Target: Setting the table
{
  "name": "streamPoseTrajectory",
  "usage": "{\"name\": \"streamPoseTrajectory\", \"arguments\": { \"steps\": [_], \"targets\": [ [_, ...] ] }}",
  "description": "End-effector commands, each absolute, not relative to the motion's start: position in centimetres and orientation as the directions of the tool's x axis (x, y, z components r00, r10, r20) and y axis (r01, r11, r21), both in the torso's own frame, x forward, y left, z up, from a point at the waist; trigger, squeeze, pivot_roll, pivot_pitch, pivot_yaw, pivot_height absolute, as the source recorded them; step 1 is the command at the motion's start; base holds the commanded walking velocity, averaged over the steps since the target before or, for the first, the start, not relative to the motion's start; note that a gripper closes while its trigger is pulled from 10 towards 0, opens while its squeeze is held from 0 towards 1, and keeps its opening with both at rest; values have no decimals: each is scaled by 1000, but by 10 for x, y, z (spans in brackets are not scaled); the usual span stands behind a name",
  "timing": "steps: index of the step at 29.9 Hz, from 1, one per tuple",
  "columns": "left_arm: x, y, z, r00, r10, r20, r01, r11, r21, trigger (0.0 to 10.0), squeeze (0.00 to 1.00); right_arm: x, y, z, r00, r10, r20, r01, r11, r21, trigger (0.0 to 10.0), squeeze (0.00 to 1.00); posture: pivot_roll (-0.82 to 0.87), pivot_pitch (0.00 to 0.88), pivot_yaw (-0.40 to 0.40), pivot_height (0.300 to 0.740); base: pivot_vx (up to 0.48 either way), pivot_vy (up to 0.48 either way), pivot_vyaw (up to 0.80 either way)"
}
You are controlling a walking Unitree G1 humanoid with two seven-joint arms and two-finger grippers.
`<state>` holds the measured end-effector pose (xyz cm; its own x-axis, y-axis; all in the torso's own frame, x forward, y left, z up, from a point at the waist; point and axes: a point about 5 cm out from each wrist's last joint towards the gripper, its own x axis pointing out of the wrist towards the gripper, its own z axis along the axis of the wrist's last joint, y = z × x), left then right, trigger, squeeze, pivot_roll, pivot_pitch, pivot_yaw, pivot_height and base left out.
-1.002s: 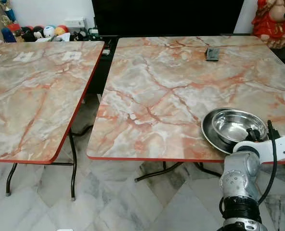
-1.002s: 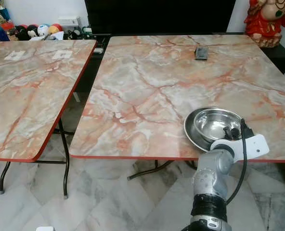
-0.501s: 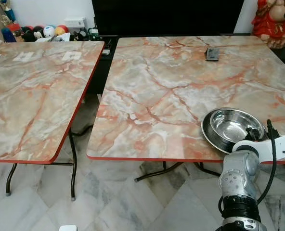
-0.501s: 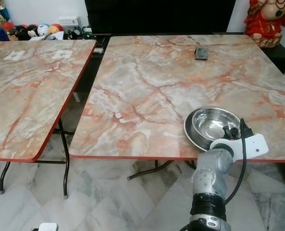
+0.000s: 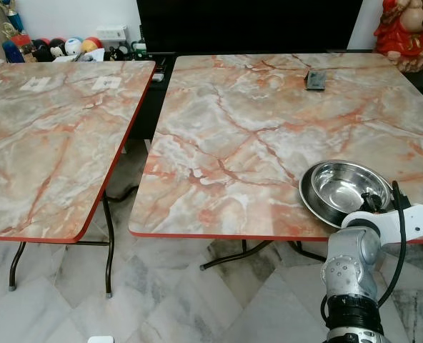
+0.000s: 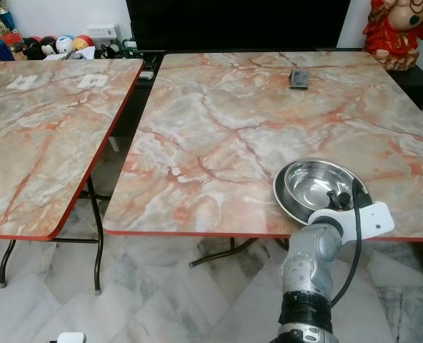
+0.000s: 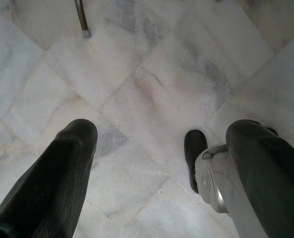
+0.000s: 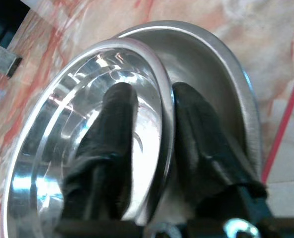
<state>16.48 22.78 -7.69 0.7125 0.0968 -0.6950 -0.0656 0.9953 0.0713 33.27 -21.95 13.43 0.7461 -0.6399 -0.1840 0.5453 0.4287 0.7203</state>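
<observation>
The right hand (image 8: 147,124) straddles the rim of the steel bowl (image 5: 344,187), one finger inside and one outside, the inside finger clear of the wall. A second ago the bowl was already in the plate (image 5: 308,196), and it still is, so the placing looks all but done — what seems left is to draw the hand away. Whether the bowl already bears its full weight on the plate is hard to tell from the wrist view.

The stack sits at the near edge of the tabletop (image 5: 254,136), toward its near right corner, just beside the red trim — little margin there, and a careless pull back could drag it off. The left hand (image 7: 157,163) hangs idle over the floor, its fingers spread wide and holding nothing.

Beyond the bowl the tabletop lies open — only a small dark object (image 5: 316,79) near the far edge. A second tabletop (image 5: 47,136) stands to the left, across a gap.
</observation>
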Motion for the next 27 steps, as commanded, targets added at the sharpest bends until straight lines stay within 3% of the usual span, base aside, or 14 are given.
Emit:
{"name": "streamPoseTrajectory", "arguments": {
  "steps": [1,2,3,4,16,27],
  "targets": [
    [155,231,-80,698,102,-709,-74,995,71,10000,0,331,-219,138,745,-644,-174,543,433,720,10000,647,10,125,36,740,0,0,0],
    [155,231,-80,697,102,-710,-74,995,71,10000,0,331,-219,137,744,-645,-174,543,433,719,10000,541,9,124,35,740,0,0,0],
    [155,231,-80,696,102,-710,-74,995,70,10000,0,330,-219,137,744,-645,-174,544,433,719,10000,541,9,124,35,740,0,0,0],
    [155,231,-80,695,102,-711,-74,995,70,10000,0,330,-219,137,744,-645,-175,544,433,718,10000,0,9,124,35,740,0,0,0],
    [154,234,-80,696,103,-710,-76,995,70,10000,0,322,-219,138,740,-654,-156,542,442,715,10000,0,6,121,33,740,0,0,0],
    [149,240,-80,686,111,-719,-87,994,70,10000,0,305,-226,154,707,-707,-14,562,550,618,10000,0,4,119,31,740,0,0,0]
  ]
}}
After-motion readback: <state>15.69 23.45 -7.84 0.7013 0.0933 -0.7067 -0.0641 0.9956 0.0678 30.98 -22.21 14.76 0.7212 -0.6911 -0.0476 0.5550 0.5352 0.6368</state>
